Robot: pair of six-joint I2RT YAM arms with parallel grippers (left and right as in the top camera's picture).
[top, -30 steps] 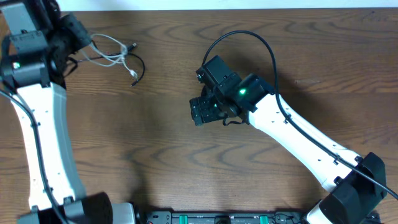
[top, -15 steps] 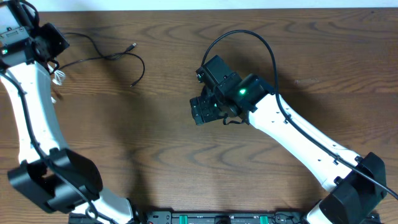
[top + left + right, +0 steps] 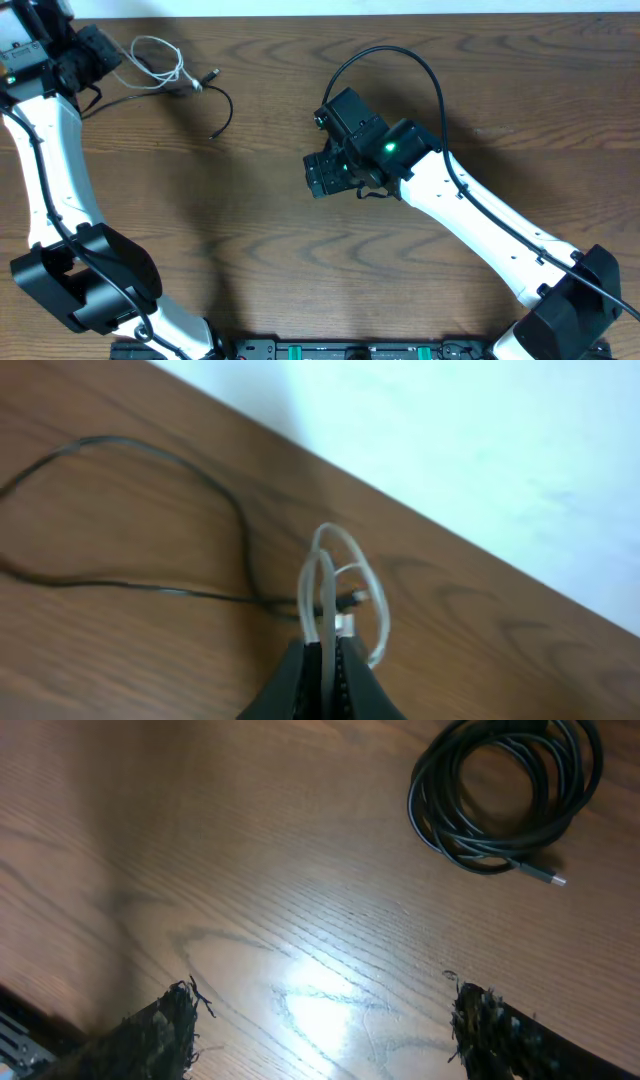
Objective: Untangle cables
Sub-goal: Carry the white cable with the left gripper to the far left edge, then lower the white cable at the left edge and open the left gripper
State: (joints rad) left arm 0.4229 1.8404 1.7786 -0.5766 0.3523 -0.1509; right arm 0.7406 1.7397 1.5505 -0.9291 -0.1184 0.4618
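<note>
left hand point(image 3: 108, 57): far left corner of the surface point(image 3: 250, 240), fingers together, clamped on the white cable
white cable point(image 3: 325, 585): pinched at one bend, rest stands out past the fingertips as a narrow loop; looks lifted near the grip, can't tell how much of it hangs off the surface
loose black cable point(image 3: 222, 100): flat on the surface, just beside the white one, runs from under the left arm toward the middle, then hooks back toward the robot, ending in a plug
contact: white loop and black cable meet near the plug ends, wrist view has the black line passing behind the loop; can't tell if hooked or only lying across
coiled black cable point(image 3: 505, 795): neat coil on its own, seen in the right wrist view only, ahead of the right hand, touching nothing
right hand point(image 3: 330, 1030): fingers wide apart, nothing between them, hanging over bare wood mid-surface
key relation: white cable's long axis runs from the left hand toward the robot's right along the far edge; the crossing sits at the far end of that line
nearer arm: left by far; right hand well apart from the pair
step, my guess: pulling white free of black, one cable already split off
next move needs: pull away from the crossing, along the axis
risk: black cable drags along
</note>
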